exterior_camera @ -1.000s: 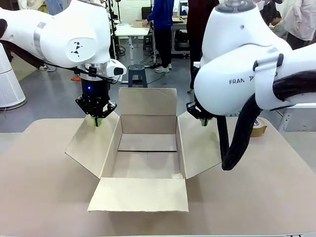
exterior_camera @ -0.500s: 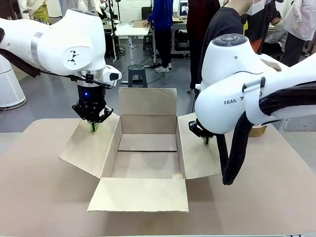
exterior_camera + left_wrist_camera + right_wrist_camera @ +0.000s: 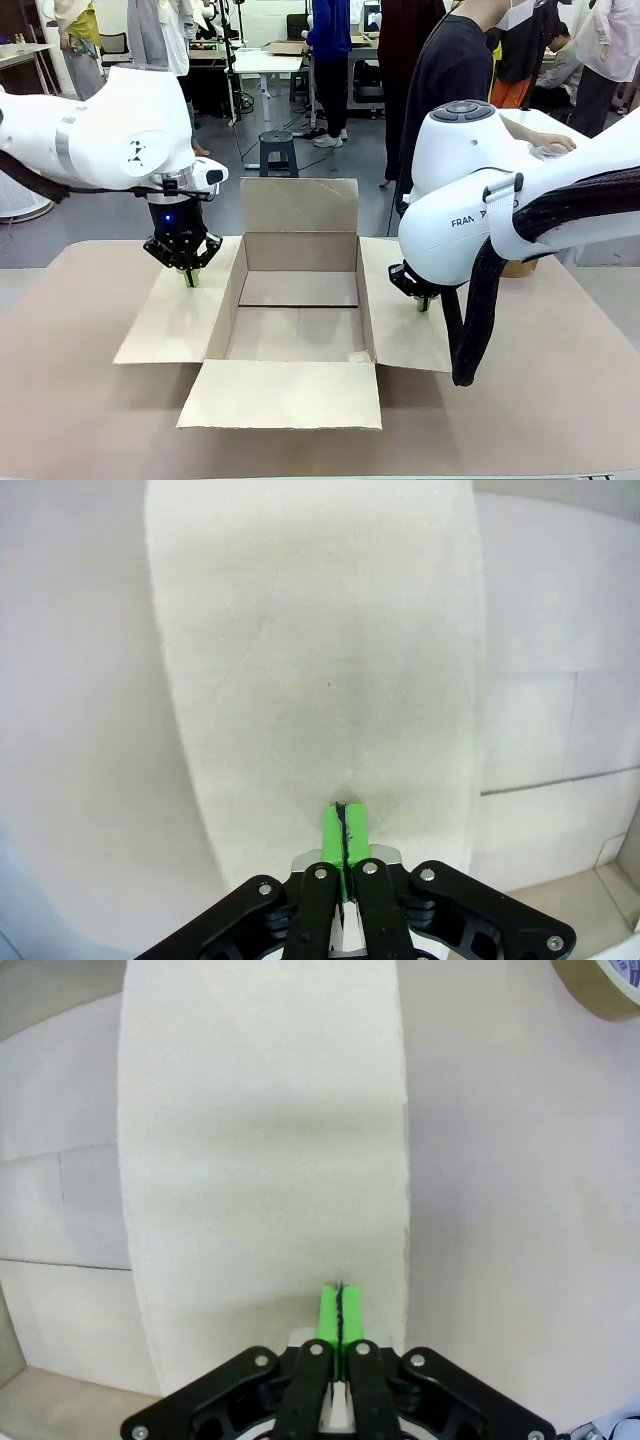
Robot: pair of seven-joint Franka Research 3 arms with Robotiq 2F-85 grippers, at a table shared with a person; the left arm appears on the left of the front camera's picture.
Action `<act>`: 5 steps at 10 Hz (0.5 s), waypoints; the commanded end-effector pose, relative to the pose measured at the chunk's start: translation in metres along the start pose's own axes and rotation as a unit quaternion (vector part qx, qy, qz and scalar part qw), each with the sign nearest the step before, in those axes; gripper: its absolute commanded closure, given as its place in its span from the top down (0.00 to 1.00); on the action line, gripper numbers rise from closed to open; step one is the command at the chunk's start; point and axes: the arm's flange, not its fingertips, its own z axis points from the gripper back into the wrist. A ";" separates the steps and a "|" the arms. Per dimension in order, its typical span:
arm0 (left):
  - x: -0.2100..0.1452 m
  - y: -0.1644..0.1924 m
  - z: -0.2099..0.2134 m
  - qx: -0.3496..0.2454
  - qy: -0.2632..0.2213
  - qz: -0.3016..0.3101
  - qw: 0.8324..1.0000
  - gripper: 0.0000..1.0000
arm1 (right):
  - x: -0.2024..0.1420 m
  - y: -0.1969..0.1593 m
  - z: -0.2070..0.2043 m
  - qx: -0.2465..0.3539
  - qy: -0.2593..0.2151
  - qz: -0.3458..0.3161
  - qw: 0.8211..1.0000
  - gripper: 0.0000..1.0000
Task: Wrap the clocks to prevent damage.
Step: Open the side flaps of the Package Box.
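Left gripper (image 3: 190,276), pads pressed together, is touching tip-down on the box's left flap (image 3: 165,320). Right gripper (image 3: 423,302), also closed on nothing, is touching the right flap (image 3: 395,335). Open cardboard box (image 3: 300,250) is sitting mid-table (image 3: 60,400), with a tape roll (image 3: 605,985) near the right flap.

Bright even light; wrist views washed out.

The left arm (image 3: 100,140) and right arm (image 3: 470,190) are clad in glossy white shells; a black cable sleeve (image 3: 468,330) is strapped to the latter. Black linkages, silver screws (image 3: 421,875) and green pads (image 3: 331,832) are seen on the left tool (image 3: 343,810) and right tool (image 3: 340,1292).
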 end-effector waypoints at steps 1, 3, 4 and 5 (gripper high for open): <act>0.004 0.005 -0.020 -0.045 0.002 0.005 0.999 0.00 | 0.002 0.000 -0.010 0.005 -0.006 -0.017 1.000 0.01; 0.005 0.004 -0.023 -0.071 0.002 0.000 0.997 0.00 | 0.004 0.000 -0.012 0.016 -0.005 -0.021 1.000 0.01; 0.004 0.005 -0.020 -0.087 -0.004 0.002 0.996 0.00 | 0.004 0.000 -0.011 0.019 -0.005 -0.021 1.000 0.01; 0.007 0.003 -0.025 -0.044 0.006 0.010 0.999 0.00 | 0.004 -0.004 -0.006 0.005 0.001 -0.008 1.000 0.01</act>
